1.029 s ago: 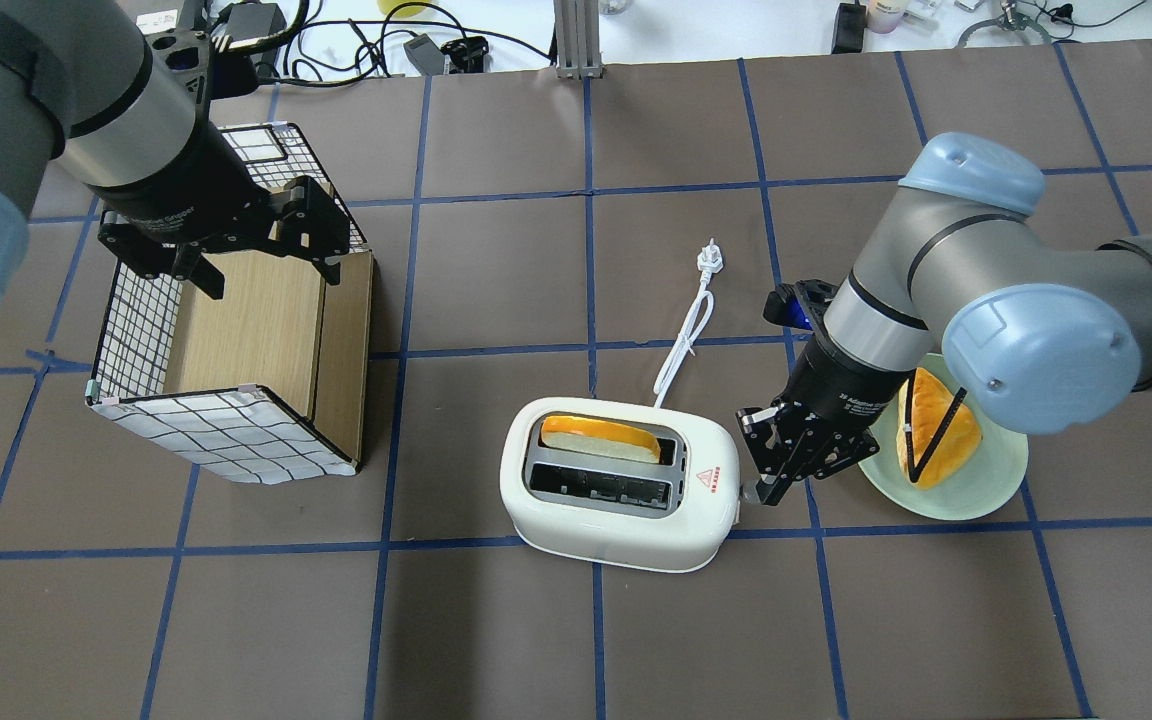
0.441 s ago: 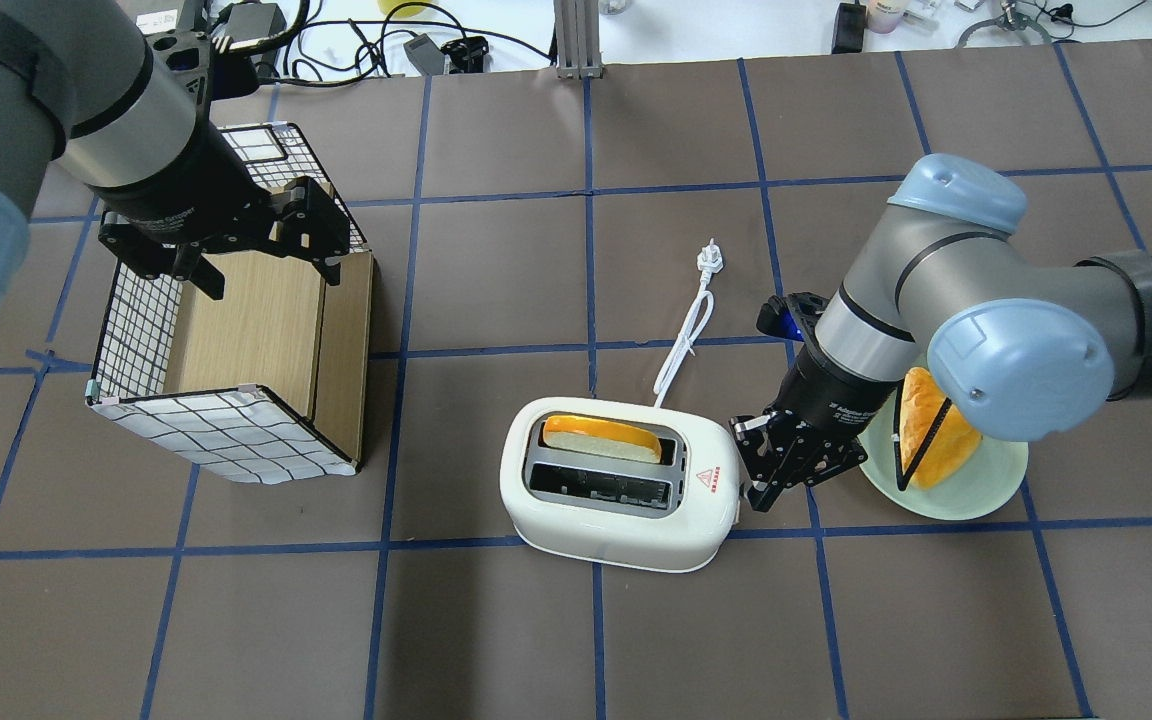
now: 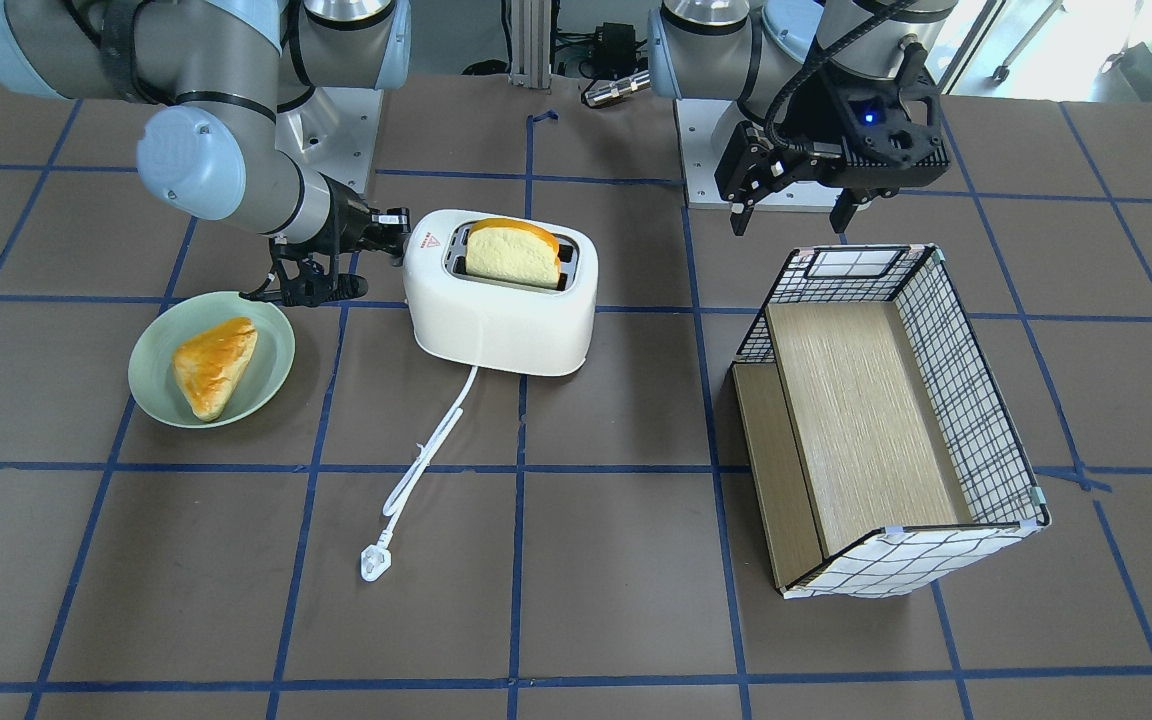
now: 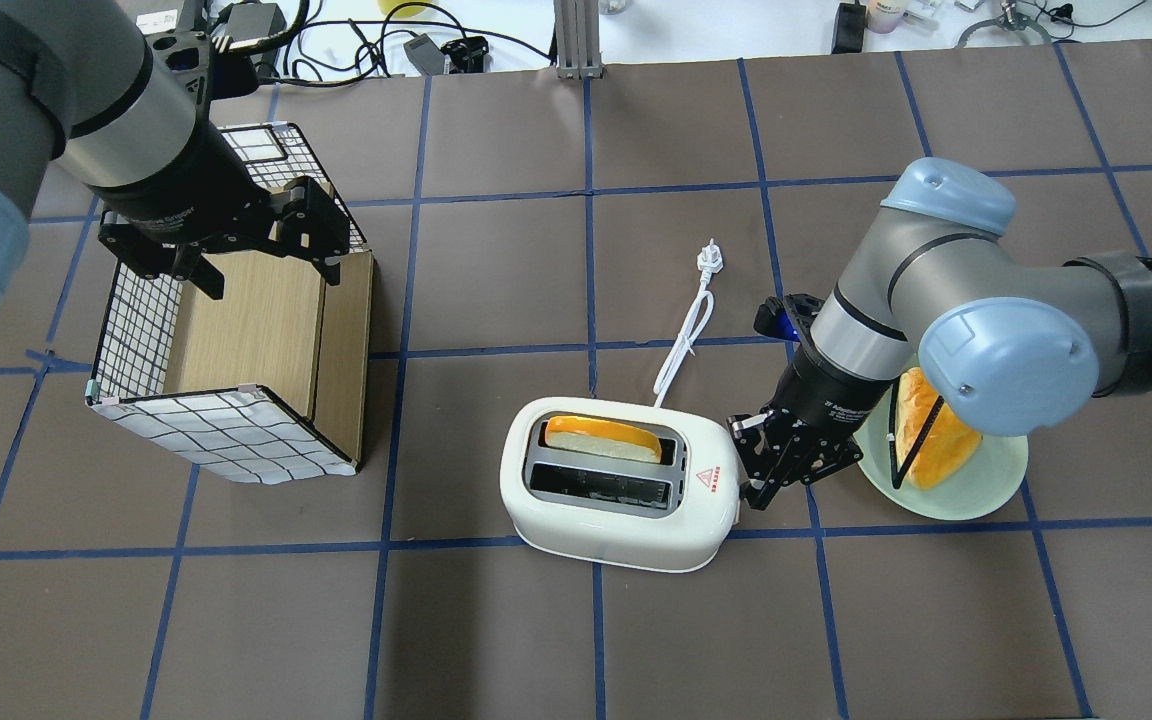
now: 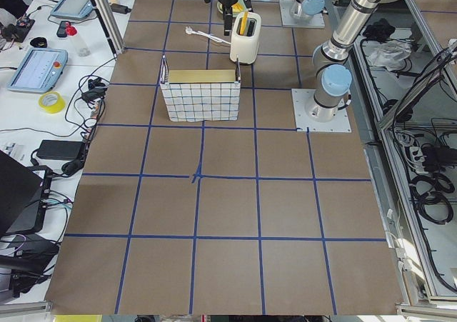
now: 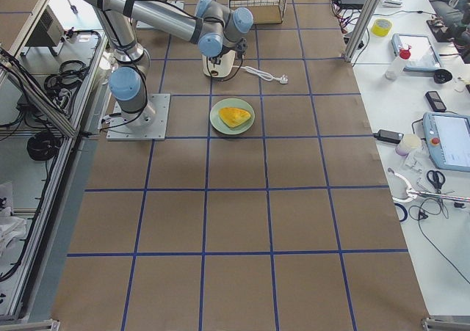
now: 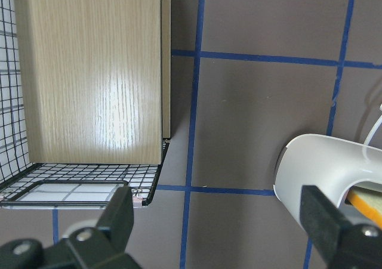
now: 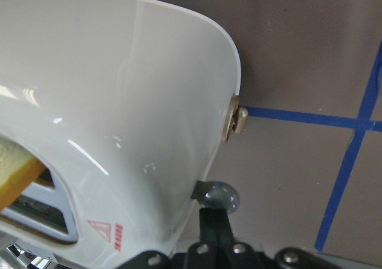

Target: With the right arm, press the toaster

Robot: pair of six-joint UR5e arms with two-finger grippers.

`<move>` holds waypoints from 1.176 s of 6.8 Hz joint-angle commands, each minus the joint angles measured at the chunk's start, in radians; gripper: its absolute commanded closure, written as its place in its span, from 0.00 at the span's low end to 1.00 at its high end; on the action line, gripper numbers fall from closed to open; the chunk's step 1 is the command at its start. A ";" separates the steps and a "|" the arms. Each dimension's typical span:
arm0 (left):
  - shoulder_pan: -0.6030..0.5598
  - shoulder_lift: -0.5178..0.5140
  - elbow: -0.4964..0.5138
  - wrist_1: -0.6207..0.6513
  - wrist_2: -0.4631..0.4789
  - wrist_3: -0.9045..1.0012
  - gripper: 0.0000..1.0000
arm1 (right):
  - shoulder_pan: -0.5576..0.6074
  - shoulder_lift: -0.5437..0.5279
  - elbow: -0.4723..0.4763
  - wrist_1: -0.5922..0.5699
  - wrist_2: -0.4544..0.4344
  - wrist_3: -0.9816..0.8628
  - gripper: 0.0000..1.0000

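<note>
Touching the grey lever of the toaster with the right gripper pressed together; apparently not yet pushed down, judging by bread standing high in the far slot.

The white toaster holds a bread slice in its far slot. The right gripper, fingers drawn together, sits against the toaster's right end. Further right, a pastry lies on a green plate. Far left of the toaster, the left gripper hangs spread above a wire basket.
</note>
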 commanded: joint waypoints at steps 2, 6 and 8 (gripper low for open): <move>0.000 0.000 0.000 0.000 0.000 0.000 0.00 | 0.000 0.015 0.000 -0.016 0.000 -0.002 1.00; 0.000 0.000 0.000 0.000 0.000 0.000 0.00 | 0.000 0.032 0.008 -0.038 -0.003 -0.002 1.00; 0.000 0.000 0.000 0.000 0.000 0.000 0.00 | 0.000 0.032 0.038 -0.083 -0.005 0.000 1.00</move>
